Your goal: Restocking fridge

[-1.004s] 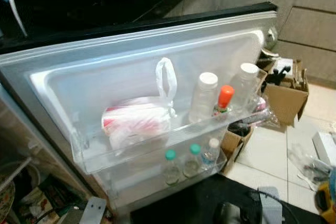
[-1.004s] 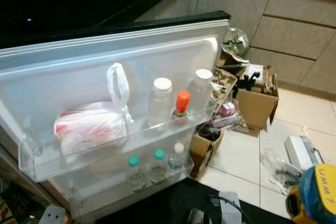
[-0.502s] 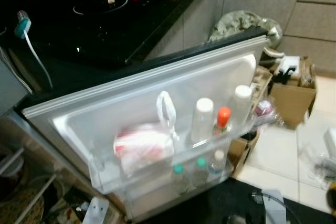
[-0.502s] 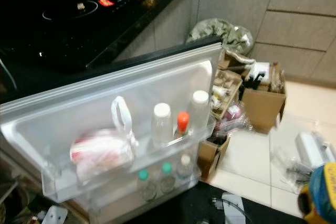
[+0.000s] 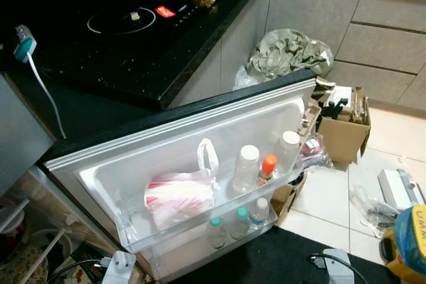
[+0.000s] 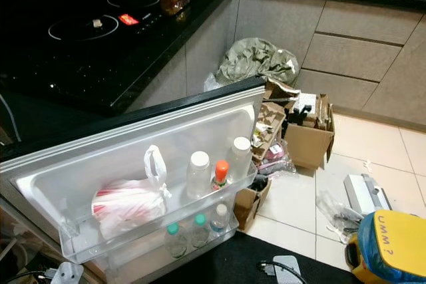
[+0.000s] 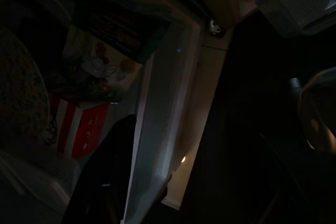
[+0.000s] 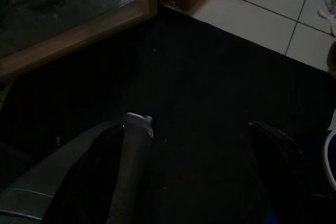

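Observation:
The fridge door stands wide open before me. Its upper shelf holds a white plastic bag with something red and white inside, two clear white-capped bottles and an orange-capped bottle. Three small bottles stand on the lower shelf. My right gripper hangs open over a black mat, with nothing between its fingers. In the dark left wrist view, my left gripper hangs idle low beside the door's edge.
A black cooktop on a dark counter lies behind the door. A stuffed grey-green bag and open cardboard boxes crowd the tiled floor beyond the door's right end. A yellow and blue object sits at the lower right, and parts of my own arms show below the door.
The whole view has pulled back and risen, so the door looks smaller and more of the counter and floor shows. Nothing on the shelves has moved.

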{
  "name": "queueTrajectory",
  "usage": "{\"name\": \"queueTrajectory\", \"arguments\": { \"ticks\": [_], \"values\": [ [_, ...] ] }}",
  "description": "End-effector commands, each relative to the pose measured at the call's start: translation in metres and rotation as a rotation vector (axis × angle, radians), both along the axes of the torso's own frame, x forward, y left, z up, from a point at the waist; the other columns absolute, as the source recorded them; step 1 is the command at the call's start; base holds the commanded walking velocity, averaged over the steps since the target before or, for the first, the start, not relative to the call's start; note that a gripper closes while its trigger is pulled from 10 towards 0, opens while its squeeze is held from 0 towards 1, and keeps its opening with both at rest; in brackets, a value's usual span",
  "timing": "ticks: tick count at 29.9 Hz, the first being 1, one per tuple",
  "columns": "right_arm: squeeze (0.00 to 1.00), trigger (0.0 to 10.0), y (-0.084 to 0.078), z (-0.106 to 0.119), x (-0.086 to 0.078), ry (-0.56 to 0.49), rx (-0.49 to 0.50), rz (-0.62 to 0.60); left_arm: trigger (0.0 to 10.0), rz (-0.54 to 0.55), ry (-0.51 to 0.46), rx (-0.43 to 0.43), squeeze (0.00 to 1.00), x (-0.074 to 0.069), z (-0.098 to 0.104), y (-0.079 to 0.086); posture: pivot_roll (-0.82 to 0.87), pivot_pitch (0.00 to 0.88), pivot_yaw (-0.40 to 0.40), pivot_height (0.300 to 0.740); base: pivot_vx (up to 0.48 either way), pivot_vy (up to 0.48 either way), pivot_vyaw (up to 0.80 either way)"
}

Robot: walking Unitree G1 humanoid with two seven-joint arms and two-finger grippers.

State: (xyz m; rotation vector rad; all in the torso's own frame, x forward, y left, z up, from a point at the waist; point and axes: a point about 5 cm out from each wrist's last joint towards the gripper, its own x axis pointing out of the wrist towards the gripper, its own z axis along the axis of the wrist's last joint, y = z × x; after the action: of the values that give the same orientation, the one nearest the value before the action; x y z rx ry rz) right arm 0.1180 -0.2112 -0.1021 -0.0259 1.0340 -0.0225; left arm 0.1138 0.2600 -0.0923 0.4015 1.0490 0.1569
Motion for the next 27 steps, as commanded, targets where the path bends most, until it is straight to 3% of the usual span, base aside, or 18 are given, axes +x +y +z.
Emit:
{"name": "queueTrajectory", "arguments": {
  "ticks": [1,27],
  "values": [
    [0.0,10.0,0.0001,-0.0005,-0.0014,0.006,0.001,0.001,10.0,0.001,0.027,-0.003,0.0,-0.0058,-0.002,0.0002,0.03,0.0,-0.035,0.74,0.0,0.0,0.0],
    [0.0,10.0,-0.0018,0.0001,-0.0003,0.004,0.001,-0.004,10.0,-0.009,0.012,-0.01,0.0,-0.0021,-0.0018,-0.0035,0.03,0.0,-0.038,0.74,0.0,0.0,0.0]
  ]
}}
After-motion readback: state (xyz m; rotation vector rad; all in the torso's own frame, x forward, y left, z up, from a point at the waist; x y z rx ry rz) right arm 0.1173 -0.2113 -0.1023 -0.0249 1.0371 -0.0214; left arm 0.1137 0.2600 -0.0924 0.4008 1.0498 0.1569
